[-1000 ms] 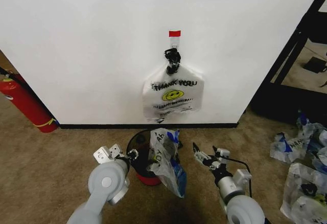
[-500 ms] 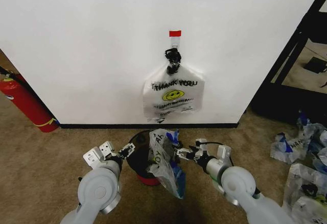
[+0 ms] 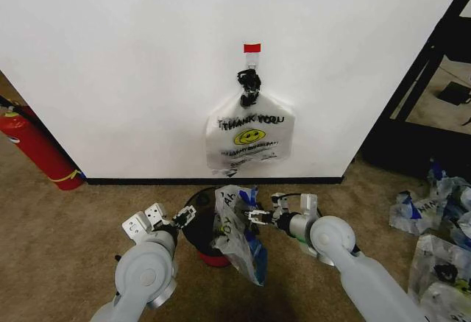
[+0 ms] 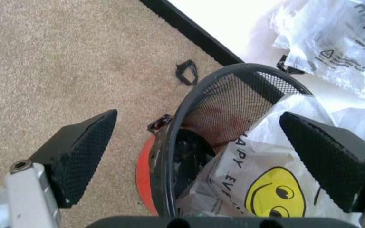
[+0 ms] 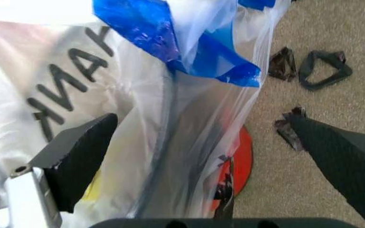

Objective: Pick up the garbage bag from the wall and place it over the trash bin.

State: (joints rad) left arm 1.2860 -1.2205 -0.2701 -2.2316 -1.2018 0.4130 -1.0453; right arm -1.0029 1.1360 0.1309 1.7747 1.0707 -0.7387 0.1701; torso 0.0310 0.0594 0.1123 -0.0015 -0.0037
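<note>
Thin see-through THANK YOU garbage bag (image 3: 239, 234) draped half over small black wire-mesh trash bin (image 3: 199, 215). Right gripper (image 3: 254, 217) open, bag between fingers. Left gripper (image 3: 182, 217) open, straddling bin rim.

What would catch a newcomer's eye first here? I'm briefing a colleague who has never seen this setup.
Probably the garbage bag draped on the trash bin on the carpet, with the open left gripper and open right gripper on either side. Next, the bundle of smiley-print bags hanging on the wall under red tape.
</note>
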